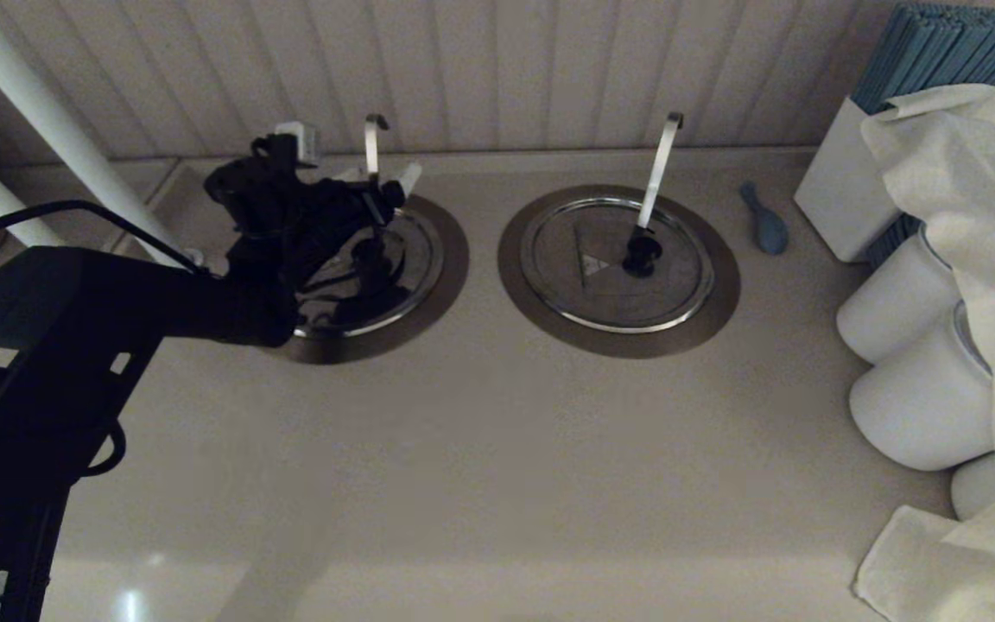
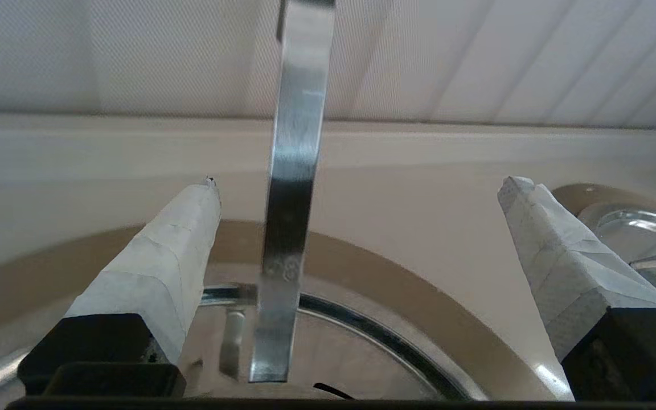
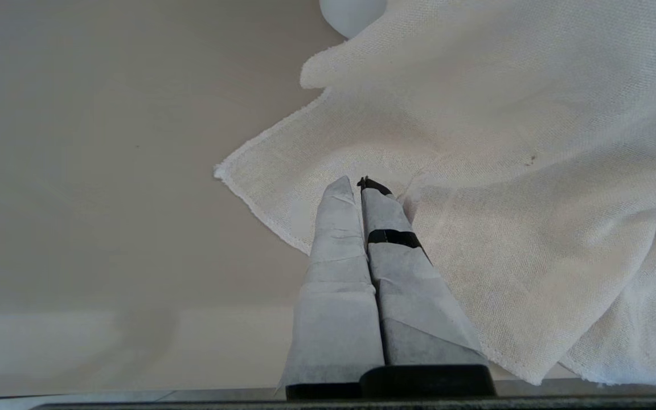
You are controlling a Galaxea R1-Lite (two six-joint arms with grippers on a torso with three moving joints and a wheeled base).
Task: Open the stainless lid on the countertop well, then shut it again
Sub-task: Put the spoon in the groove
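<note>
**Head view:** The left end effector (image 1: pixel 381 186) hangs over the stainless lid (image 1: pixel 415 250), which sits shut in the countertop well (image 1: pixel 454 259) near the bench's (image 1: pixel 497 432) back edge, toward its left end. The black arm covers the lid's left half and part of its black knob (image 1: pixel 370 252). The thin hooked rod (image 1: pixel 372 142) rises clear behind the wrist. A twin lid (image 1: pixel 567 259) with a bright flat strip (image 1: pixel 657 173) lies just beside it along the same back edge. A white cloth (image 1: pixel 964 216) drapes the right edge. The right arm is out of shot.

**Left wrist view:** The left end effector (image 2: pixel 362 183) is released, its taped fingers (image 2: pixel 157 267) spread wide on either side of the rod (image 2: pixel 294 199) and touching neither it nor the lid (image 2: pixel 333 359). The rod's hook is cut off by the frame. Only an arc of the collar (image 2: pixel 362 267) shows.

**Right wrist view:** The right end effector (image 3: pixel 362 185) is clenched on nothing, fingers pressed together above the cloth (image 3: pixel 533 171) and bare bench (image 3: pixel 106 171). Whether the tips touch the cloth cannot be told.
</note>
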